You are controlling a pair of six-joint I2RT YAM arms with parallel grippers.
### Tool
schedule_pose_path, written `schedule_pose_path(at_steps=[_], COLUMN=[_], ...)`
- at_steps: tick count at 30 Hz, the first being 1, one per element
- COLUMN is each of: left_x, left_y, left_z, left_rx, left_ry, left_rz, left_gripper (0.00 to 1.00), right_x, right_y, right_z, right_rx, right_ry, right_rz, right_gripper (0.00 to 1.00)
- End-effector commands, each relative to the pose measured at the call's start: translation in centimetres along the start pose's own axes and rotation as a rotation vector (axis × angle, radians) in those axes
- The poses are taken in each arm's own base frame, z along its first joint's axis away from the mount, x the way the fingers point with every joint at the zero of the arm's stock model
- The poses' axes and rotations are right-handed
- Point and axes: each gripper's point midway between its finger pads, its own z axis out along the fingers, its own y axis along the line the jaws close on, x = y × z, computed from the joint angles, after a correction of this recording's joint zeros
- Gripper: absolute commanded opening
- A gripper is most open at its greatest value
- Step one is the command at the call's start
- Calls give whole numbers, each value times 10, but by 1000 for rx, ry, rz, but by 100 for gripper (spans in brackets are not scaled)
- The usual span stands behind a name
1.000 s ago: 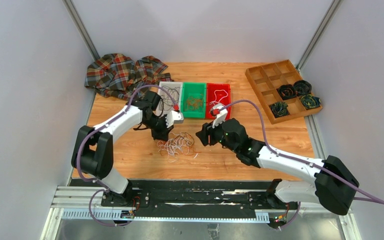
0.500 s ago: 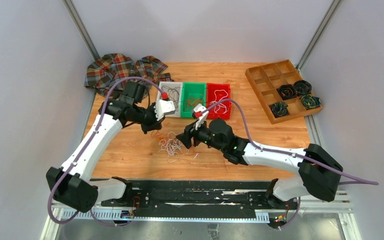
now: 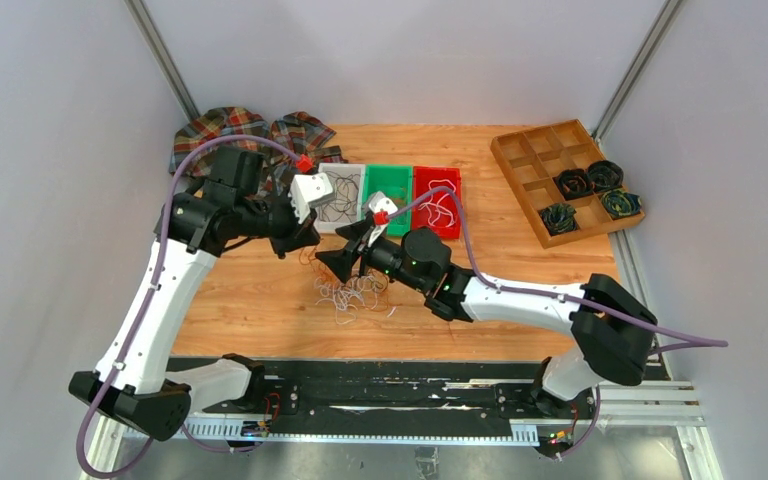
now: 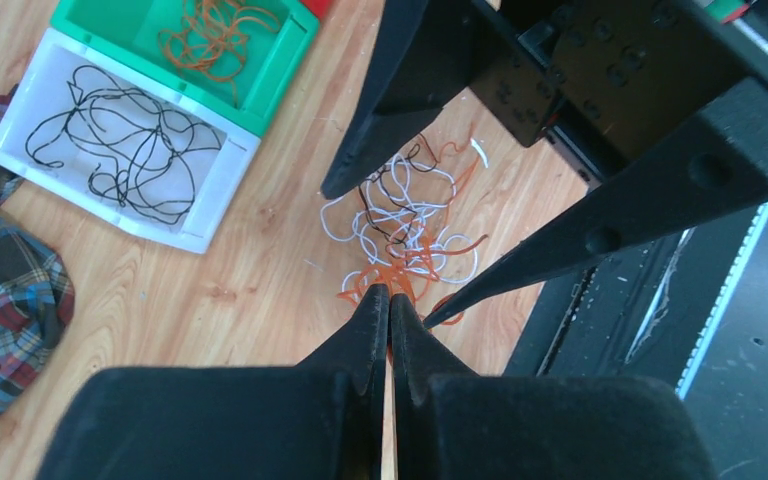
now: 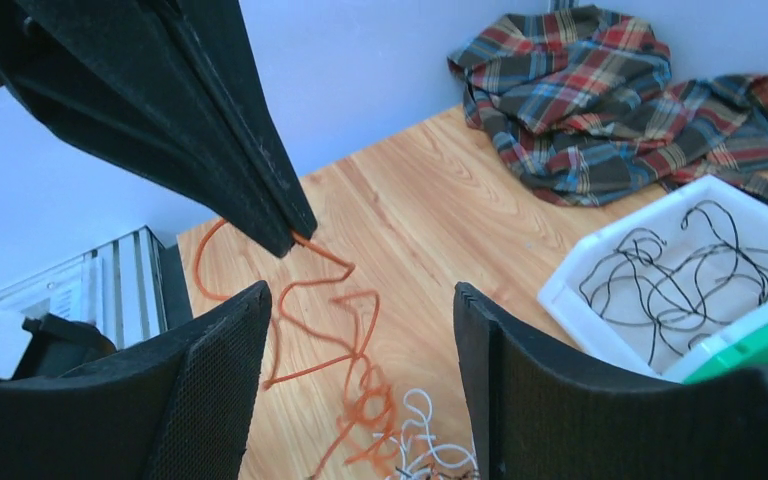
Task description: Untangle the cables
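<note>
The cables [image 3: 355, 290] lie as a small bunch of white, orange and black strands on the wooden table, also visible in the left wrist view [image 4: 405, 225]. My left gripper [image 3: 303, 243] [image 4: 390, 296] is shut on an orange cable [image 5: 332, 318], which stretches in loose kinks from its fingertips [image 5: 295, 238] down to the bunch. My right gripper [image 3: 345, 255] [image 5: 360, 292] hangs open well above the far side of the bunch, with the orange strand running between its fingers [image 4: 360, 170] and nothing gripped.
Behind the bunch stand a white bin [image 4: 222, 195] of black wires, a green bin [image 3: 388, 172] of orange ones and a red bin [image 3: 438, 172] of white ones. A plaid cloth [image 3: 245, 140] lies back left. A wooden compartment tray [image 3: 520, 150] with dark coils sits right.
My left gripper closed on the orange cable and rose almost straight up, drawing the strand out. My right gripper moved left over the bunch and opened wider.
</note>
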Motion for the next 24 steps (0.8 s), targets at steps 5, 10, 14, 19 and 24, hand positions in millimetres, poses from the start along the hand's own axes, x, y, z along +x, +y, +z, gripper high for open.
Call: schedule_pose_path(at_steps=[5, 10, 14, 19, 24], left_x=[-25, -34, -49, -69, -99], left_y=[-21, -28, -36, -43, -43], left_z=[-20, -27, -34, -47, -69], left_rx=[43, 58, 89, 105, 77], left_ry=[-77, -103, -148, -205, -281], left_rz=[-56, -69, -86, -93, -64], left_gripper=[1, 1, 1, 1, 0], right_x=[-47, -49, -46, -23, 16], right_y=[13, 3, -3, -2, -15], right_z=[20, 27, 38, 46, 39], right_rx=[-22, 45, 70, 51, 103], right_ry=[-193, -225, -230, -198, -132], right_rz=[-13, -8, -20, 7, 38], right_gripper=[68, 68, 68, 68, 60])
